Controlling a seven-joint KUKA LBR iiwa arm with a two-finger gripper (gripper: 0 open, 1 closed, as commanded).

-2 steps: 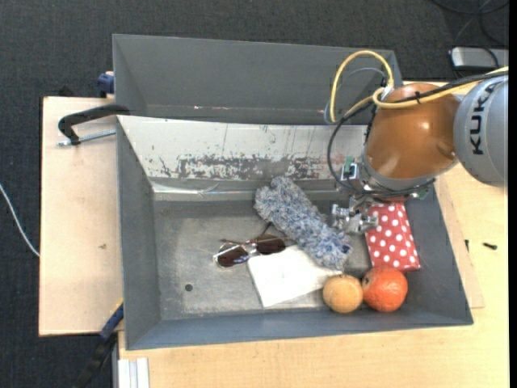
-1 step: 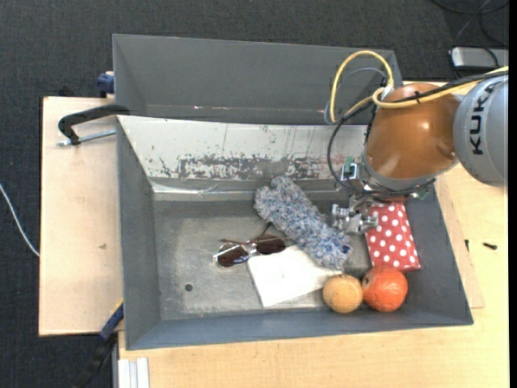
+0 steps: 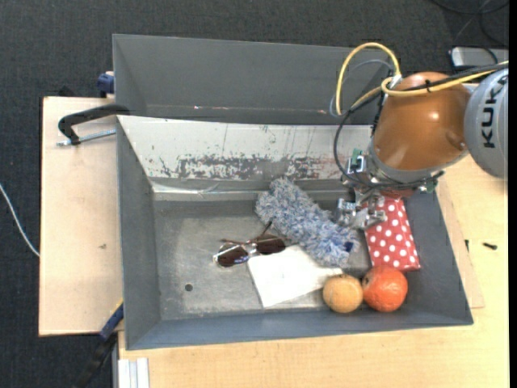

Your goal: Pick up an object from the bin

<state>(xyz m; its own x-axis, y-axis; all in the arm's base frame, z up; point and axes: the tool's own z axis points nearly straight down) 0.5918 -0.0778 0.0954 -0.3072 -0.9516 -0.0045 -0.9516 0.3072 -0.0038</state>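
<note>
In the grey bin, sunglasses lie left of centre, touching a white cloth; a fuzzy blue cloth sprawls in the middle; a tan ball and an orange ball touch by the near wall; the jaws hang between the blue cloth and a red white-dotted pouch, at the pouch's far end; their width I cannot tell.

Gripper is at the bin's right side, between the fuzzy blue cloth and the red dotted pouch. White sheet, yellow ball and orange sit near the front wall.
</note>
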